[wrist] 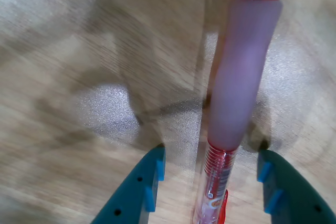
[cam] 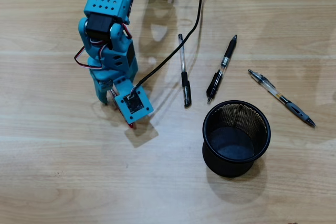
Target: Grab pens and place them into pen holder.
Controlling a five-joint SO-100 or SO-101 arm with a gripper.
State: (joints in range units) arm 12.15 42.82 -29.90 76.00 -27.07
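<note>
Where the pale wood-grain table fills your overhead view, take stock from the largest item down, each placed against the pen holder.

Item one: the turquoise 3D-printed arm, reaching down from the top edge, well to the left of the holder and above it in the picture. A black cable runs from the top edge to the small camera board at its wrist.

Item two: the round black wire-mesh pen holder, upright, with no pen visible inside it.

Item three: the turquoise two-finger gripper, tips down at the table, well left of the holder. In your wrist view its fingers stand apart with a clear gap on either side of the pen between them, so it has hold of nothing.

Item four: the red pen with a clear barrel and frosted grip, lying on the table between the fingers, touching neither.

Item five: a clear pen with grey end, just above and right of the holder.

Item six: a black-and-clear clip pen, just above the holder.

Item seven: a slim black-capped clear pen, above and left of the holder.
</note>
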